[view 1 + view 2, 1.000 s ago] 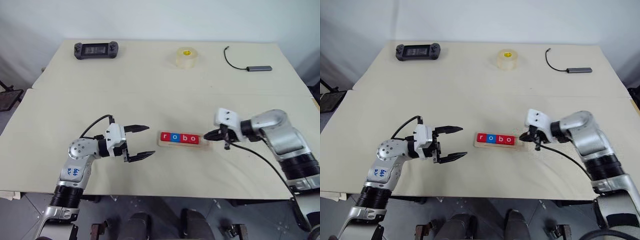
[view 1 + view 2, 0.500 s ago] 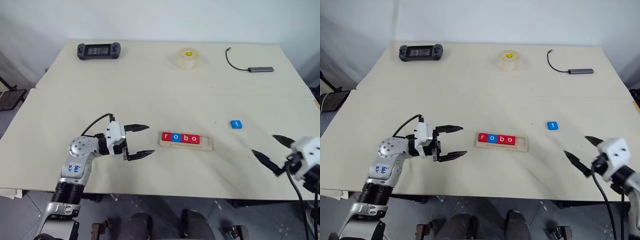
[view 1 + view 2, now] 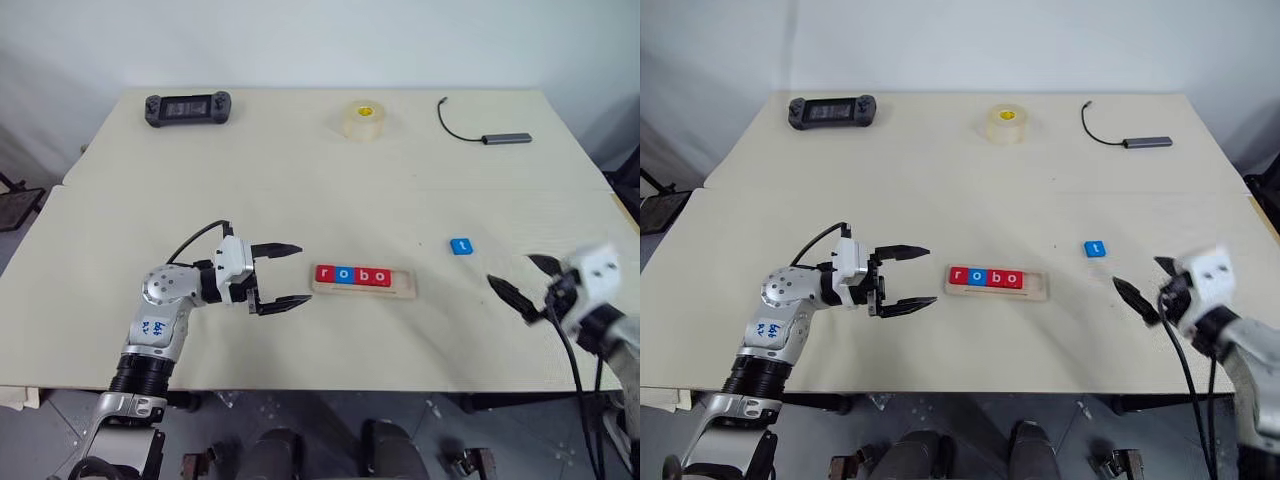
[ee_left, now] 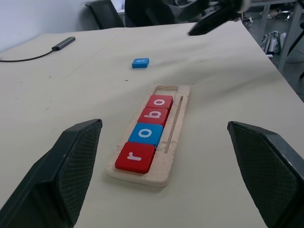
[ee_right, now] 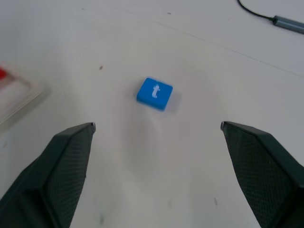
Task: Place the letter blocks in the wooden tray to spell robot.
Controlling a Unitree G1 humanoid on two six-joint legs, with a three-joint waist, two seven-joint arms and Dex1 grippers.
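A wide beige bench (image 3: 300, 180), made of two tops butted at a seam, stands against a plain white wall (image 3: 320, 40) over a grey speckled floor (image 3: 330, 420), with dark chairs (image 4: 137, 12) beyond its far end.

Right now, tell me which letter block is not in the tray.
The blue t block. It lies alone on the table, between the tray and the right gripper, while r, o, b and o sit in the tray's slot.
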